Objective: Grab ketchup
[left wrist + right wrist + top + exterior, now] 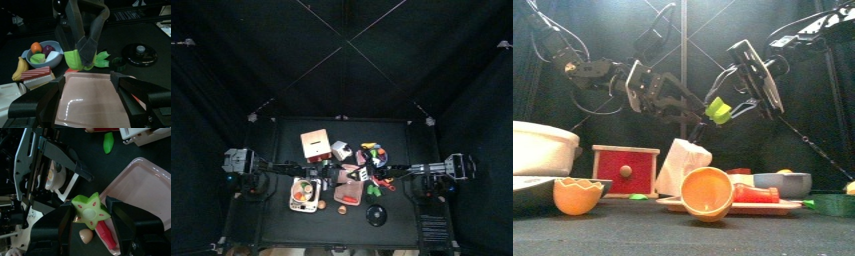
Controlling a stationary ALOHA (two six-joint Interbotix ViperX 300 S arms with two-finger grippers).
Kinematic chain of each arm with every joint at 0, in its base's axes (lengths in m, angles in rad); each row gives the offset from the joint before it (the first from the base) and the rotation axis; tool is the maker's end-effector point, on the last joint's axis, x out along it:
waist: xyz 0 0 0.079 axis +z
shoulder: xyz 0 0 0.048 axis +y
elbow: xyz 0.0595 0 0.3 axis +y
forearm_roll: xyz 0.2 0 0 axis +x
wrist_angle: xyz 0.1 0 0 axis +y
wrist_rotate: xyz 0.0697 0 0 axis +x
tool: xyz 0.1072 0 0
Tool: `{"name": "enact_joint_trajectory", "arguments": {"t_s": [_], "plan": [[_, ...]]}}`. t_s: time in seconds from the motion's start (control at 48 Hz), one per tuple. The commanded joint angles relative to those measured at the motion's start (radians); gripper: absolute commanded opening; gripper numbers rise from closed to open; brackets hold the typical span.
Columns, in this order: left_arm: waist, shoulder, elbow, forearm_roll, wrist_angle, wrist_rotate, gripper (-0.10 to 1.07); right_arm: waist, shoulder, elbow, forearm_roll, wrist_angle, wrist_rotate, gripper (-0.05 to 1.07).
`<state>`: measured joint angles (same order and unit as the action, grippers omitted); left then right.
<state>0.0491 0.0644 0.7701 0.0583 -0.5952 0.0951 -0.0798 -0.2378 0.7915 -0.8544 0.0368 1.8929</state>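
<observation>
- black curtains close in a small black table crowded with toy food and dishes.
- right gripper hangs well above the table, its jaws set wide and clamped on a green star-shaped piece with a pale centre. That piece is not the ketchup.
- ketchup, as far as i can judge, is the red piece lying flat on the pink tray, below the right gripper and a little to its near side, just behind a tipped orange cup.
- left gripper hovers over the same tray, jaws spread wide with nothing between them. The right gripper and its star sit just ahead of it.
- progress: 0 of the real work looks done, since neither of the 2 grippers touches the red piece.
- what is left, in my view: set the star down clear of the tray, or use the free left gripper, then descend, close on the red piece and lift it.
</observation>
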Motion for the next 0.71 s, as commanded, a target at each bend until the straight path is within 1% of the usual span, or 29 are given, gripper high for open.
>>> {"name": "enact_joint_trajectory", "arguments": {"t_s": [0.0, 0.125, 0.312, 0.688], "plan": [[-0.008, -0.029, -0.005, -0.002, -0.005, 0.003, 1.02, 0.008, -0.032, -0.009, 0.003, 0.003, 0.0, 0.52], [-0.009, -0.052, 0.008, -0.002, -0.005, 0.003, 1.02, 0.021, -0.041, -0.005, 0.014, 0.017, -0.002, 0.52], [-0.009, -0.087, 0.034, -0.006, -0.003, 0.0, 1.02, 0.021, -0.069, 0.011, 0.02, 0.058, -0.002, 0.52], [-0.041, -0.169, 0.121, -0.08, -0.002, 0.002, 1.02, 0.017, -0.172, 0.064, 0.038, 0.233, -0.009, 0.52]]}}
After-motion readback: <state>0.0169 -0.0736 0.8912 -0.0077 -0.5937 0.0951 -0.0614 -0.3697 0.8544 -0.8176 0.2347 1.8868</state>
